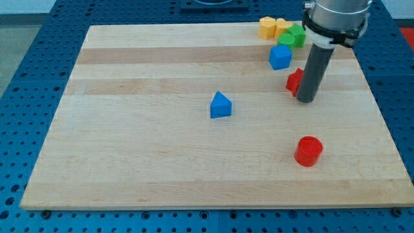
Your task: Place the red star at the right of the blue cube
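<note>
The red star (294, 81) lies near the view's upper right, partly hidden behind my rod. The blue cube (280, 57) sits just above and a little left of it. My tip (306, 100) rests on the board right beside the star, at its right and slightly below it; it looks to be touching the star. The rod rises from there to the arm's end at the view's top right.
A blue triangular block (220, 105) lies near the board's middle. A red cylinder (308, 151) stands at the lower right. A yellow block (268, 28), a yellow heart (283, 26) and green blocks (294, 36) cluster at the wooden board's (129, 129) top edge.
</note>
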Controlling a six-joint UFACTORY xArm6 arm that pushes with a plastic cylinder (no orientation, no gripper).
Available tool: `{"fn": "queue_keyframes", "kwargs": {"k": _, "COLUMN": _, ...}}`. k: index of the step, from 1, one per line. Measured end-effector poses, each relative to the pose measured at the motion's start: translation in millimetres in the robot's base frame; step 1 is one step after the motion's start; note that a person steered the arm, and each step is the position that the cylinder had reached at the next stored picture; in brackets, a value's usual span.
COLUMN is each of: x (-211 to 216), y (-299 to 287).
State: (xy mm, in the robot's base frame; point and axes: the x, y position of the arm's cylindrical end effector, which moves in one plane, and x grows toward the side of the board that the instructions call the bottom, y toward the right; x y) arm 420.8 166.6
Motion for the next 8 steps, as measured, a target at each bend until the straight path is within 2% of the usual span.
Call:
{"fn": "queue_keyframes", "kwargs": {"k": 6, "x": -88.7, "y": -2.5}}
{"fn": "queue_keyframes", "kwargs": {"k": 7, "x": -78.3, "y": -4.9}}
{"fn": "queue_keyframes", "kwargs": {"k": 8, "x": -17.7, "y": -10.1}}
